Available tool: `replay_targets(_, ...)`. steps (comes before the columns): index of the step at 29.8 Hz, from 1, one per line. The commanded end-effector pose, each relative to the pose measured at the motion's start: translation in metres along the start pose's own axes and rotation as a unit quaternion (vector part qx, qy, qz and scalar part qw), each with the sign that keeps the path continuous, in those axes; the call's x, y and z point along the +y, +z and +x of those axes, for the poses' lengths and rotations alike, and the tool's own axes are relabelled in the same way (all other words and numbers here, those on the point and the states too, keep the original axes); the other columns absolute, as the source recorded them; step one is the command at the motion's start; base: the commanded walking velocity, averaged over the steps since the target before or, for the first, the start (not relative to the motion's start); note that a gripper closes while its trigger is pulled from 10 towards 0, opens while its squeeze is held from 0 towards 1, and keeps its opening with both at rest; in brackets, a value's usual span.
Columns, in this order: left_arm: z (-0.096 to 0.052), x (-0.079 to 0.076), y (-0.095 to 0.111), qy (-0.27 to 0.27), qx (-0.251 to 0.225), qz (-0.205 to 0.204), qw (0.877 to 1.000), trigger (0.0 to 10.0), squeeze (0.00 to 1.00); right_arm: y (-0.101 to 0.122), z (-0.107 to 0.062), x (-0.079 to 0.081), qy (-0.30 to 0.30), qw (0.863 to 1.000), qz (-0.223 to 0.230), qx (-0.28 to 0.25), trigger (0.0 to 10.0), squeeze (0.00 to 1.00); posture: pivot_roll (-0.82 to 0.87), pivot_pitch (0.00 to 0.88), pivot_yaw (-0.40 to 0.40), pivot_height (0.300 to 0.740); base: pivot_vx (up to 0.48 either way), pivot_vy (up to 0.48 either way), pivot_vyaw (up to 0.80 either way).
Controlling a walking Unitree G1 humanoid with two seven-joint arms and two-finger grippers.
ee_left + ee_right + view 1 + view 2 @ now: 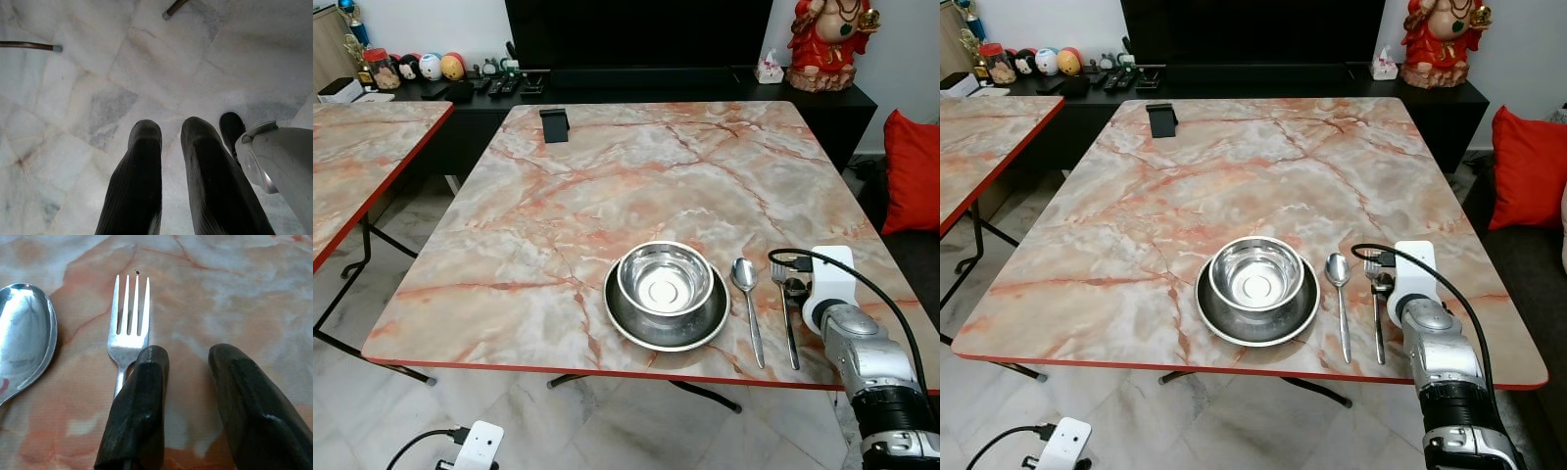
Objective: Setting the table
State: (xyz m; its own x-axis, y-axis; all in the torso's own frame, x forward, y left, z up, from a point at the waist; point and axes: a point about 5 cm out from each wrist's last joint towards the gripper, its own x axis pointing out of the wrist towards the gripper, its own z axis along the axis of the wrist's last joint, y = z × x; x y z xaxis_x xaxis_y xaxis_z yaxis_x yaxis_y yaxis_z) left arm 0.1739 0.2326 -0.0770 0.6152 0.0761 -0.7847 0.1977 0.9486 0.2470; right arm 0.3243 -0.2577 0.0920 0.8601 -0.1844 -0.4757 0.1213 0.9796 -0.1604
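Fork being hovered over by the spread right hand [188,382].
The fork [128,318] is being left flat on the surface [607,176], beside the spoon [746,284].

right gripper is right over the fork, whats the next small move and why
Probably lift the right gripper straight up and back off the table. Its fingers are open with nothing between them, and the fork already lies flat beside the spoon, to the right of the bowl on its plate. The setting looks placed, so a clean retreat avoids nudging the fork.
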Motion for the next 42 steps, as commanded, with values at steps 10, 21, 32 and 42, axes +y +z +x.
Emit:
replay_targets(10, -0.001, 0.003, -0.004, 0.003, 0.007, -0.006, 1.000, 10.0, 0.00, 0.007, 0.000, 0.007, 0.013, 1.000, 0.001, -0.013, 10.0, 0.00, -0.02, 0.000, 0.039, 0.740, 0.000, 0.000, 0.00)
replay_targets(21, -0.001, 0.003, -0.004, 0.003, 0.008, -0.006, 1.000, 10.0, 0.00, 0.004, 0.001, 0.006, 0.004, 1.000, 0.001, -0.010, 10.0, 0.00, -0.02, 0.000, 0.039, 0.740, 0.000, 0.000, 0.00)
replay_targets(32, -0.001, 0.003, -0.004, 0.003, 0.008, -0.007, 1.000, 10.0, 0.00, 0.002, -0.008, -0.012, -0.071, 0.996, 0.005, -0.054, 10.0, 0.00, -0.02, 0.000, 0.040, 0.740, 0.000, 0.000, 0.00)
replay_targets(42, -0.002, 0.004, -0.003, 0.006, -0.001, -0.008, 1.000, 10.0, 0.00, 0.024, -0.057, -0.009, -0.121, 0.942, 0.037, -0.310, 10.0, 0.00, -0.03, 0.000, 0.040, 0.740, 0.000, 0.000, 0.00)
